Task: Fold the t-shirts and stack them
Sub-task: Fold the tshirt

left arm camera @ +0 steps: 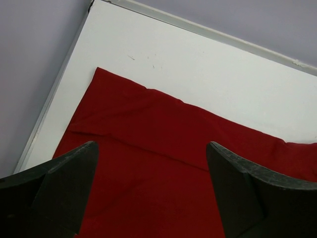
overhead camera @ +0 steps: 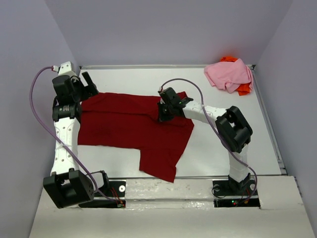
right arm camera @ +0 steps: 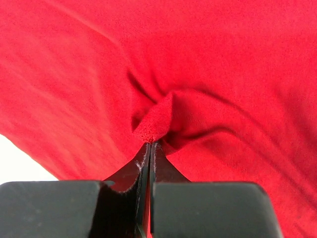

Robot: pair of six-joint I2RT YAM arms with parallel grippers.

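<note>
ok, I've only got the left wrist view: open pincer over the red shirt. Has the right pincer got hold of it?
Observer: Yes. The right pincer is shut on a small pinched-up fold of the red shirt.
Operator: Where on the shirt?
Observer: From the top camera, toward its far right part. The rest lies spread flat on the table.
Operator: And the other shirts?
Observer: The pink shirt is bunched in the far right corner, lying on top of the orange shirt. Neither is folded.
</note>
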